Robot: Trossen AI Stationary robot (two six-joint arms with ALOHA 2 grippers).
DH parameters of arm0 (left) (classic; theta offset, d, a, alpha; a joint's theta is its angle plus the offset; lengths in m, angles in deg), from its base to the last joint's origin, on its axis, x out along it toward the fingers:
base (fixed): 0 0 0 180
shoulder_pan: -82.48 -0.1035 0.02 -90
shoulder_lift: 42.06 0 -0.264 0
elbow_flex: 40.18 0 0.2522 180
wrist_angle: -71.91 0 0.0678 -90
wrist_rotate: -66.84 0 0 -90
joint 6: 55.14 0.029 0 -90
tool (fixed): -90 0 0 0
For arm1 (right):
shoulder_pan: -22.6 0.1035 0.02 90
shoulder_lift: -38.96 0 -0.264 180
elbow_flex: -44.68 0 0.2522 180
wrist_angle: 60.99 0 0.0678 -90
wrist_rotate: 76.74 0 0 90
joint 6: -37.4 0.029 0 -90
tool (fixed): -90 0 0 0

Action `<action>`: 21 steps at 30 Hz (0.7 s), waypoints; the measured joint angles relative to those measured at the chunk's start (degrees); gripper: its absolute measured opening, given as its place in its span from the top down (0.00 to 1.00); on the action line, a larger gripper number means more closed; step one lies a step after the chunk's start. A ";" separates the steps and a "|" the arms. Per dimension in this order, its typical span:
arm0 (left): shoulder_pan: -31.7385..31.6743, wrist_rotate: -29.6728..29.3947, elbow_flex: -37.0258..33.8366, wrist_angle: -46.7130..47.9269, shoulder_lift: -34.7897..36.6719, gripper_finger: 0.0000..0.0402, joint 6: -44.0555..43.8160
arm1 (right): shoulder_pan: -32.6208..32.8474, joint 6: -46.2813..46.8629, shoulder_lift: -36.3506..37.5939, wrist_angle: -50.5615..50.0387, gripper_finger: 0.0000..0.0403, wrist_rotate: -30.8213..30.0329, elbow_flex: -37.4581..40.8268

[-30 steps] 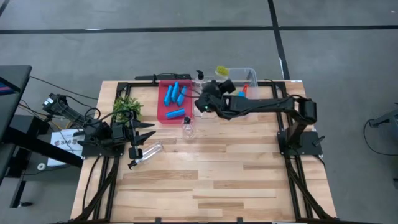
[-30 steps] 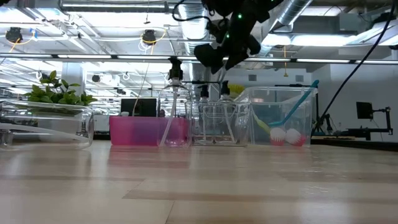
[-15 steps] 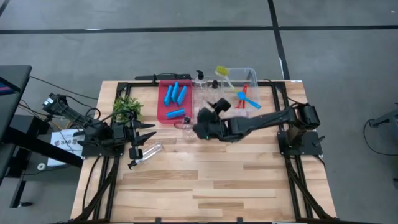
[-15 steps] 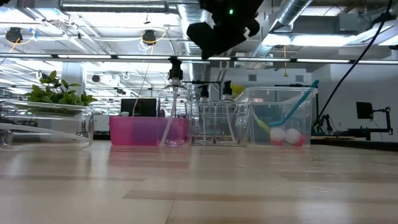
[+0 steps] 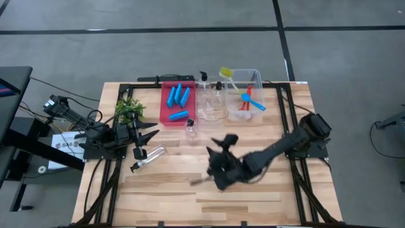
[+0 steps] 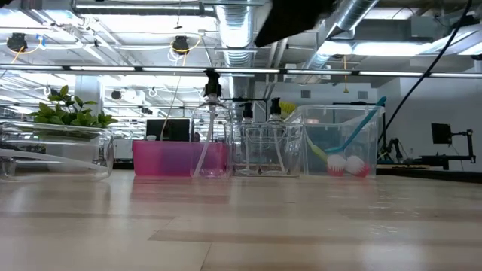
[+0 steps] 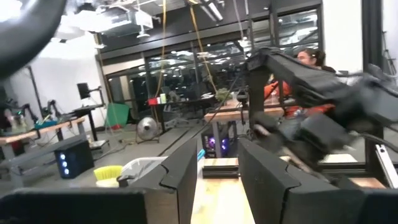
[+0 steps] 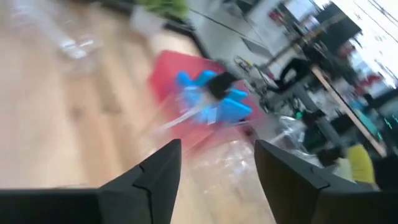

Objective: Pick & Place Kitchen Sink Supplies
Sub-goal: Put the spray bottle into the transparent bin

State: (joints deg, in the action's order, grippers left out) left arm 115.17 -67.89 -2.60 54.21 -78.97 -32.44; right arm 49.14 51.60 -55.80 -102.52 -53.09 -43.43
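Blue sponges (image 5: 178, 100) already lie in the red tray (image 5: 166, 117) near the bench's far edge. Beside it, two pump bottles (image 5: 211, 95) stand in a clear bin, and the brushes (image 5: 248, 99) lie in the next bin (image 5: 256, 76). You have two bottles left. One stands on the bench (image 5: 164, 190) just in front of the tray (image 5: 191, 128). The other lies on its side by the left edge (image 5: 150, 154), just beside your left fingers (image 5: 140, 143), which are open and empty. Your right fingers (image 5: 218, 166) hang over the middle of the bench, open and holding nothing. Most of the job looks done.
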 joint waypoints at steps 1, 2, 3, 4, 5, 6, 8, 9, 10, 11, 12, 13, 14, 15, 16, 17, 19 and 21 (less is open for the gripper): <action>-0.02 -0.24 0.00 0.11 0.00 0.71 -0.69 | 1.57 -0.02 0.00 -0.06 0.52 0.03 0.69; 0.00 -0.24 0.00 0.24 -0.02 0.71 -1.24 | 3.13 -0.02 0.00 -0.16 0.52 0.23 1.22; -0.02 -0.24 0.00 0.45 -0.05 0.71 -1.86 | 4.70 -0.02 0.00 0.01 0.53 0.35 1.77; 0.00 -0.26 0.00 0.52 -0.20 0.71 -2.06 | 6.16 -0.01 0.00 0.59 0.54 0.40 2.41; 0.00 -0.24 0.00 0.60 -0.27 0.71 -2.17 | 7.42 -0.02 0.00 1.79 0.55 0.40 3.17; 0.00 -0.24 -0.02 0.64 -0.32 0.71 -2.17 | 8.55 -0.39 0.00 3.68 0.56 0.37 4.05; 0.00 -0.24 -0.02 0.61 -0.37 0.71 -2.17 | 10.27 -1.25 0.00 6.59 0.58 0.30 5.59; -0.02 -0.24 -0.02 0.59 -0.37 0.71 -2.19 | 10.86 -1.95 0.00 7.86 0.59 0.31 6.14; -0.02 -0.24 -0.02 0.61 -0.37 0.71 -2.19 | 11.06 -2.59 0.00 9.60 0.60 0.31 6.73; 0.00 -0.24 -0.02 0.59 -0.37 0.71 -2.21 | 10.97 -3.31 0.00 12.15 0.61 0.32 7.69; -0.02 -0.24 -0.02 0.61 -0.37 0.71 -2.28 | 10.61 -4.23 0.00 15.52 0.62 0.43 9.01; 0.00 -0.24 -0.02 0.61 -0.37 0.71 -2.52 | 10.02 -5.36 0.00 19.03 0.63 0.69 10.45; -0.02 -0.24 -0.02 0.61 -0.37 0.71 -2.85 | 9.31 -6.77 0.00 23.33 0.64 1.44 11.95; -0.01 -0.24 -0.02 0.59 -0.37 0.71 -3.28 | 8.34 -8.83 0.00 28.72 0.65 3.01 13.64; -0.01 -0.21 -0.02 0.59 -0.37 0.71 -3.46 | 7.19 -11.35 0.00 34.15 0.66 5.70 15.44; -0.02 -0.11 -0.02 0.59 -0.37 0.71 -3.46 | 5.86 -14.05 0.00 39.93 0.67 9.44 17.31; -0.02 -0.05 -0.02 0.59 -0.37 0.71 -3.46 | 2.97 -18.32 -0.10 51.20 0.69 19.57 20.69; -0.01 -0.05 -0.02 0.60 -0.37 0.71 -3.48 | 0.14 -20.45 -0.12 59.32 0.70 27.36 23.15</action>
State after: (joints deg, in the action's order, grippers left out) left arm 115.16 -67.94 -2.63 54.81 -79.34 -35.91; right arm 49.28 31.15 -55.92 -43.20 -25.72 -20.28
